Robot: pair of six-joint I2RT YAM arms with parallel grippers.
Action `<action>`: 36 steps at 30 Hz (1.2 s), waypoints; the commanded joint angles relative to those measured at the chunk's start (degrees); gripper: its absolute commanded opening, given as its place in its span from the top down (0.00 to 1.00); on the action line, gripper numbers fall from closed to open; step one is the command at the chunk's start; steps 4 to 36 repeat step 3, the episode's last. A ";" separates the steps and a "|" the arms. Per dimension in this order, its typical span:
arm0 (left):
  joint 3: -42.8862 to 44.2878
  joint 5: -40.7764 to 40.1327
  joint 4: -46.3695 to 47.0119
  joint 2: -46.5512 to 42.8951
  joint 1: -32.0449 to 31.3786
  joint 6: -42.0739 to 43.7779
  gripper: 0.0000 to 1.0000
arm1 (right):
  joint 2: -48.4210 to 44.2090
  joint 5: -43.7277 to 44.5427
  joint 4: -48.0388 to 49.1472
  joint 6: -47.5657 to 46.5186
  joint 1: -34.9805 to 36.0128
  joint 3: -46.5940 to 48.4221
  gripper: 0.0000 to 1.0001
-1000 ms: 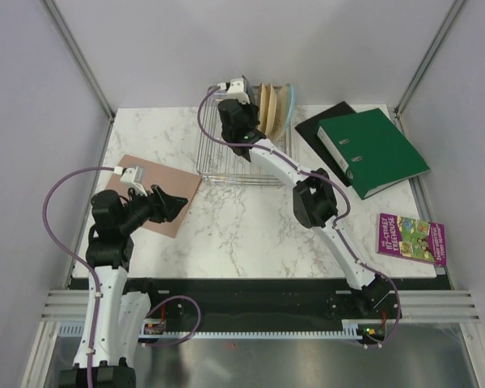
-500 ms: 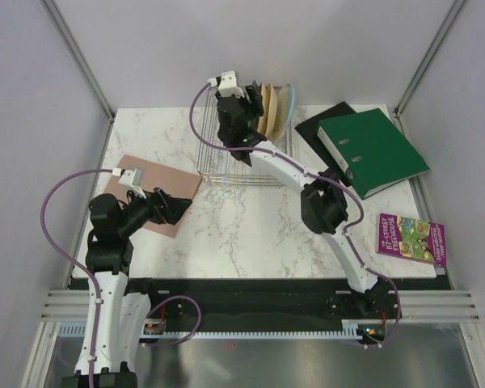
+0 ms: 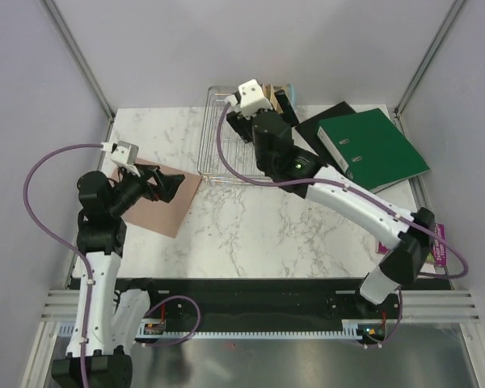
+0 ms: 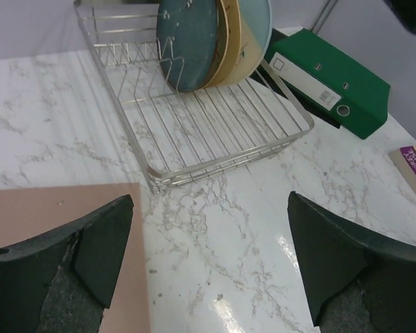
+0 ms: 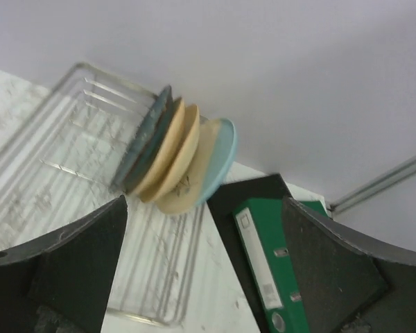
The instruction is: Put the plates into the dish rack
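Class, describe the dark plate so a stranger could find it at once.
Find the silver wire dish rack beside the green binder. Four plates stand on edge in one corner. The dark plate ends the row, facing the bare wires: slate-blue with white specks, its neighbours cream.

Bright even light; right-wrist view blurred

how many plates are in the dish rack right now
4, all standing on edge side by side at the dish rack's far end: a dark slate-blue plate, a cream-yellow plate, a second cream-yellow plate, then a cream and light-blue plate. None seem hidden.
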 commanded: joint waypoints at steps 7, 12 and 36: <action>6.39 0.07 2.59 1.28 0.09 6.91 0.00 | -9.23 1.72 -5.98 1.52 -2.85 -11.39 0.02; 6.39 0.07 2.59 1.28 0.09 6.91 0.00 | -9.23 1.72 -5.98 1.52 -2.85 -11.39 0.02; 6.39 0.07 2.59 1.28 0.09 6.91 0.00 | -9.23 1.72 -5.98 1.52 -2.85 -11.39 0.02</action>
